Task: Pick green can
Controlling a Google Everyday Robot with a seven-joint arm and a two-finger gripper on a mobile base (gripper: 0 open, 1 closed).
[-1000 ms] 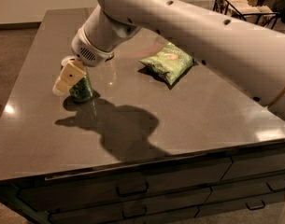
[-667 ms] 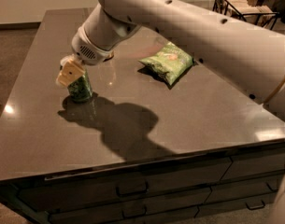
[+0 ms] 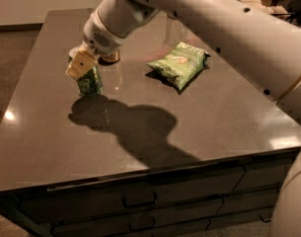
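In the camera view the green can (image 3: 90,83) hung in the gripper just above the dark counter (image 3: 204,122), close to its left edge and somewhat nearer the far-left corner than the near one. What showed of it was a slim green body with pale scribbled markings. Its top was hidden, because the gripper (image 3: 81,64), a cream-coloured block at the end of the white arm (image 3: 214,19), sat right over the can's upper part and covered it on the side towards the left edge. The gripper had closed on the can. Just beyond the can, towards the far edge, an orange-brown can (image 3: 110,58) peeked out from under the wrist, only its lower rim showing. A flat green chip bag (image 3: 180,63) lay well apart from both, out towards the middle of the far edge. The arm's shadow (image 3: 135,127) spread from the can towards the near edge, and the drawers (image 3: 140,201) below were dim, their handles hard to make out.
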